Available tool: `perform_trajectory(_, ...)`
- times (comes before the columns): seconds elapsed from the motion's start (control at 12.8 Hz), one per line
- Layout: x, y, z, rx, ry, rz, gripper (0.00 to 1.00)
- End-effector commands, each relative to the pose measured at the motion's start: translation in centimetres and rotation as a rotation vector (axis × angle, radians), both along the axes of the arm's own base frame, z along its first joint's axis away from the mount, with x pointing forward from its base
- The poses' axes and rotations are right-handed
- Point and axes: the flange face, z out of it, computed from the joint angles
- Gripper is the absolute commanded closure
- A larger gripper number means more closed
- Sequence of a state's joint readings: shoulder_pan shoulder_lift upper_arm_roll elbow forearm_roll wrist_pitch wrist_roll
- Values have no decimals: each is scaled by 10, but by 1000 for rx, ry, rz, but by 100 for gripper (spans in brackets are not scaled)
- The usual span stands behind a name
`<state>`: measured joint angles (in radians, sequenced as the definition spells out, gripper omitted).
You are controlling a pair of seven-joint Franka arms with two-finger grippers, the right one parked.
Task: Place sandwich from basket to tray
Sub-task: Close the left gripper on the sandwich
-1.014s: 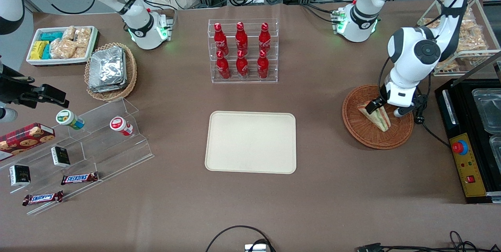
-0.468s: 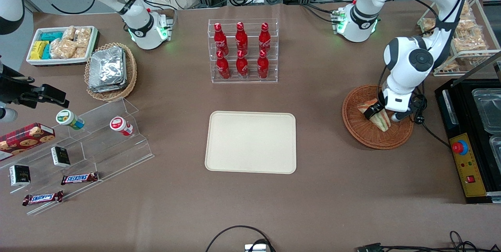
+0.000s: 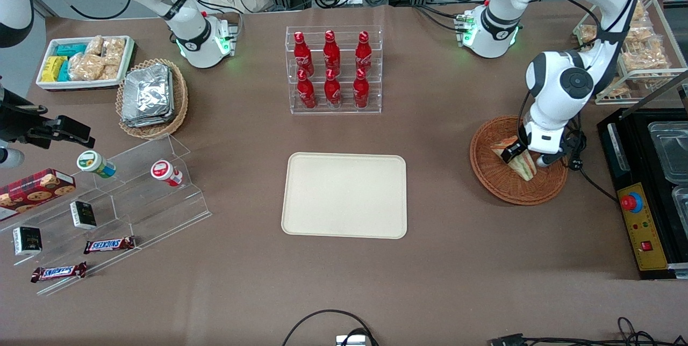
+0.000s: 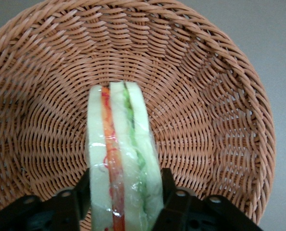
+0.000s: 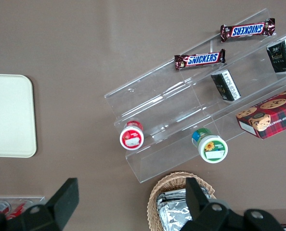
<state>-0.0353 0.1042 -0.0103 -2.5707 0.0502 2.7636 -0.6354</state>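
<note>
The hand (image 4: pixel 124 202) is clamped on the sandwich (image 4: pixel 121 159), one finger against each bread face, down inside the basket (image 4: pixel 215 120). The sandwich seems not yet lifted clear. The tray (image 3: pixel 344 195) lies well away toward the parked arm's end of the bench (image 3: pixel 441 271), bare; lifting, carrying and releasing remain.

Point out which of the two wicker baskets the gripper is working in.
The reddish-brown round basket toward the working arm's end, holding the sandwich. The gripper sits in it, fingers against the sandwich's sides. The tan oval basket holds foil packs.
</note>
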Motion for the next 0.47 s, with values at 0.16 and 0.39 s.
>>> perform_trajectory(0.16, -5, 0, -3, 12, -16, -20, 56)
perform_trajectory(0.39, -3, -1, 22, 37, 17, -45, 59)
